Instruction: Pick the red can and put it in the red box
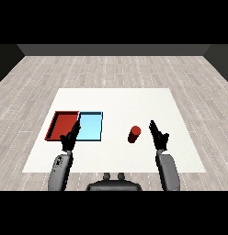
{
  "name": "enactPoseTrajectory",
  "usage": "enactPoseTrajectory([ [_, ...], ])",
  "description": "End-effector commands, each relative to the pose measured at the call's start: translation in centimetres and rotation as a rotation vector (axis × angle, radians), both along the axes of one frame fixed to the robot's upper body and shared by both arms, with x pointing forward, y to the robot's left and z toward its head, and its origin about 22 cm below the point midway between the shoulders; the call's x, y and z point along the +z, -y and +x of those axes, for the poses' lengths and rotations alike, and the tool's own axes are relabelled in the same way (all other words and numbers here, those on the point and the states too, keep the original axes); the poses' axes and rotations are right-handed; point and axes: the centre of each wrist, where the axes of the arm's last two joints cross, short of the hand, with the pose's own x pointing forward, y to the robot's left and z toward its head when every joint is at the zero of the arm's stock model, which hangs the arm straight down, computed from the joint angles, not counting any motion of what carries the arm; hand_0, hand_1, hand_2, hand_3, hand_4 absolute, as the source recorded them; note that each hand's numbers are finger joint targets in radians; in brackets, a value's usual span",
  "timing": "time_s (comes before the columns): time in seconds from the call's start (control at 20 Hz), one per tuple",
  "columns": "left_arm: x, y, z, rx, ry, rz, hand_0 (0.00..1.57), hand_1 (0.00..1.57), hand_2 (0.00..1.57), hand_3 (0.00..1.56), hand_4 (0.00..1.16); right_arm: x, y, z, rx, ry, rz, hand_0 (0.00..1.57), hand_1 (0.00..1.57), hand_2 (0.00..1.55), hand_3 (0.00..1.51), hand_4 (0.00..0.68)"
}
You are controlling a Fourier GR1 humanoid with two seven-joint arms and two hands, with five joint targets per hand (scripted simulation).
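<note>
Red can (pixel 134 134) upright on the table (pixel 180 156), right of the light blue tray (pixel 90 126), not grasped yet. Right hand (pixel 159 136) just beside it, fingers straight, holding nothing. Left hand (pixel 70 139) relaxed by the red tray (pixel 63 125). Pick and place both left.

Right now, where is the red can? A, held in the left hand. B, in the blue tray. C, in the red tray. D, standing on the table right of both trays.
D: the can stands on the table, right of the blue tray, near the right hand.
</note>
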Motion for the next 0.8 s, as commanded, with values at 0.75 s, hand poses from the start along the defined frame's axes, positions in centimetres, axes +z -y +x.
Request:
enactPoseTrajectory([
  [0.75, 0.1, -2.1, -0.8, 0.087, 0.423, -0.103, 0.00, 0.00, 0.00, 0.00, 0.00, 0.3, 5.2, -3.9, 0.078, 0.324, 0.143, 0.00, 0.00, 0.00, 0.00, 0.000],
])
